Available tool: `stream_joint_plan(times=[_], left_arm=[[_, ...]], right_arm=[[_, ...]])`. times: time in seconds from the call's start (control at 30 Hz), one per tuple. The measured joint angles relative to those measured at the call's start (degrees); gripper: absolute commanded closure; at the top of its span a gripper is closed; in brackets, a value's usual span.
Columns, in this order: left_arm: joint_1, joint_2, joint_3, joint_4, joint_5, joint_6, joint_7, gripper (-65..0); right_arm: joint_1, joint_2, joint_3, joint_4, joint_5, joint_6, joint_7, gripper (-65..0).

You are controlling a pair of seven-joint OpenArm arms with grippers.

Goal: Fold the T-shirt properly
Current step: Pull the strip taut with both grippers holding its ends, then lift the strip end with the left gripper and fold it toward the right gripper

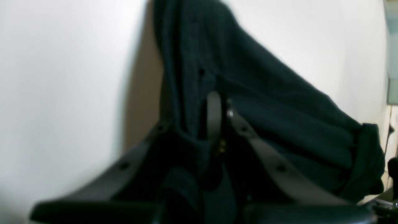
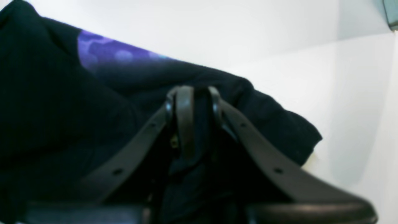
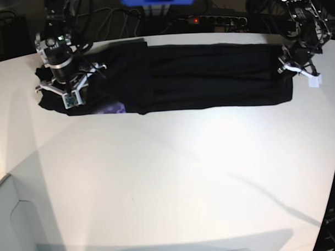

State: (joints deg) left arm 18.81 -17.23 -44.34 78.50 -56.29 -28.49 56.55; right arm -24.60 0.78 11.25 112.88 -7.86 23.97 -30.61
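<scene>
Along the far edge of the desk (image 3: 169, 175) the T-shirt (image 3: 210, 74) lies as a long band, the left end effector pinching an end, the right one empty above the cloth; the left should carry its end over to fold it, the right staying clear.

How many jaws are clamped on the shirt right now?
1. The right gripper is part open and empty above the T-shirt's end near the purple patch. The left gripper pinches the opposite end. Only the left jaw is closed on black cloth.
</scene>
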Motion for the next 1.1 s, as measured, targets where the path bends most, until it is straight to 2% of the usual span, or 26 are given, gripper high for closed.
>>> stream_joint_plan(times=[0.07, 0.33, 0.53, 0.63, 0.83, 0.97, 1.1], left_arm=[[0.20, 0.11, -0.04, 3.37, -0.28, 0.11, -0.04, -0.1], [2.49, 4.09, 0.61, 17.25, 0.85, 0.90, 0.28, -0.1], [2.16, 5.60, 5.86, 26.69, 0.52, 0.76, 4.90, -0.1], [1.55, 5.81, 10.69, 29.18, 0.70, 0.83, 5.44, -0.1], [-2.19, 5.53, 24.72, 29.55, 0.76, 1.29, 5.81, -0.1], [-5.11, 5.62, 34.42, 29.51, 0.63, 7.91, 5.33, -0.1], [-8.63, 5.64, 40.96, 28.68, 0.35, 10.34, 4.87, -0.1]], right_arm=[[-0.02, -0.02, 0.00, 0.00, 0.02, 0.00, -0.02, -6.5], [2.10, -1.27, 3.56, 0.02, 0.00, 0.00, 0.35, -6.5], [2.78, -1.57, 5.57, 0.02, 0.15, 0.00, -0.11, -6.5], [3.13, -1.57, 5.46, 0.02, 0.24, 0.02, 0.22, -6.6], [3.04, -1.55, 5.35, 0.02, 0.20, 0.02, 0.17, -6.6], [2.99, -1.57, 5.42, 0.02, 0.20, 0.02, -0.02, -6.6], [2.99, -1.55, 5.42, 0.02, 0.17, 0.02, -0.02, -6.6]])
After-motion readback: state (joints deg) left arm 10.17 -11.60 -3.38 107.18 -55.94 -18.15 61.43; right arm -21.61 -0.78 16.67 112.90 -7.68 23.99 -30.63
